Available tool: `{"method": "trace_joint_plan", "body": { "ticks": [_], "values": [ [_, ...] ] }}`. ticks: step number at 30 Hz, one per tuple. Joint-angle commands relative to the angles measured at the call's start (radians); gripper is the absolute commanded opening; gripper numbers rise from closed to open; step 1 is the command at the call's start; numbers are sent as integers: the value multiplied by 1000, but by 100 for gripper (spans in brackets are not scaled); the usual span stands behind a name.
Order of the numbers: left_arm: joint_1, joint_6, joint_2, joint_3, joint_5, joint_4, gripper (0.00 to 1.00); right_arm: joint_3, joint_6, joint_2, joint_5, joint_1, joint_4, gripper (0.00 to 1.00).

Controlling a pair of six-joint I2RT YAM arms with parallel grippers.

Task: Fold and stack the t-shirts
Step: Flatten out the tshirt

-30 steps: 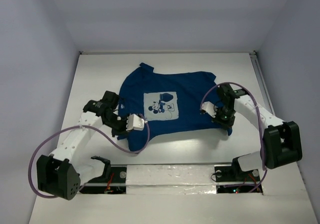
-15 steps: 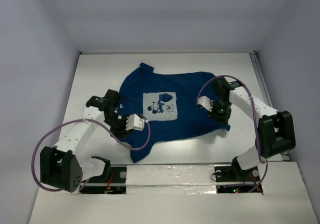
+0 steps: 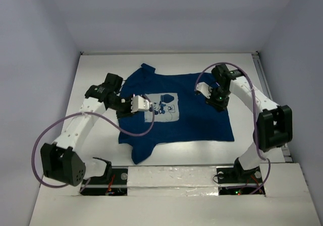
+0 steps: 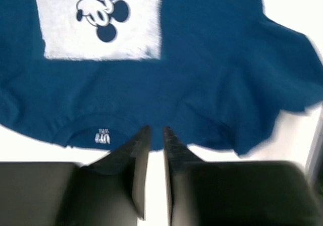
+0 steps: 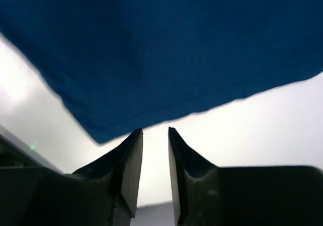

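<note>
The navy t-shirt (image 3: 184,122) lies spread on the white table (image 3: 96,69), print side up, with its white printed patch (image 3: 162,106) near the middle. In the left wrist view its collar and label (image 4: 102,136) sit just ahead of my fingertips. My left gripper (image 3: 132,106) hovers over the collar side, jaws a narrow gap apart (image 4: 155,131), holding nothing. My right gripper (image 3: 209,95) hangs by the shirt's right part, open (image 5: 155,131), with bare table between its fingers and the shirt's edge (image 5: 151,120) just ahead.
Grey walls close the table on the left, back and right. A white rail (image 3: 171,175) with both arm bases runs along the near edge. Purple cables (image 3: 43,140) loop off each arm, one drooping over the shirt.
Both grippers have opened and let go of the shirt, then drawn back toward the far side. The shirt has dropped and spread flatter, its near right corner now lying out.
</note>
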Motion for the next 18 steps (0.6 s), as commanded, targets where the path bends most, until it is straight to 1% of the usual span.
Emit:
{"method": "trace_joint_plan", "body": {
  "ticks": [1,2,3,4,5,6,7,8,9,10,12,14,18],
  "values": [
    [-2,-116,105,-37,12,187,11,71,67,81,-42,4,147,27],
    [-2,-147,129,-42,-15,270,8,80,93,117,-38,4,181,18],
    [-2,-179,152,-42,-31,311,5,100,126,137,-38,4,201,15],
    [-2,-247,201,-39,-46,353,0,113,145,156,-42,4,236,11],
    [-2,-292,226,-33,-74,437,0,128,172,174,-39,4,259,5],
    [-2,-334,249,-25,-82,473,0,146,230,211,-38,4,276,0],
    [7,-363,275,-2,-80,496,0,178,254,225,-44,4,297,0],
    [7,-416,333,13,-82,516,0,194,277,240,-50,4,308,0],
    [7,-446,364,34,-89,519,0,214,332,269,-56,4,316,0],
    [7,-475,431,83,-97,519,0,238,350,280,-65,4,323,0],
    [7,-533,494,146,-128,507,0,258,409,309,-70,4,331,0],
    [7,-562,568,169,-155,517,0,277,432,323,-64,4,333,0],
    [17,-604,630,185,-224,566,0,305,486,368,-42,4,316,0]
  ]
}}
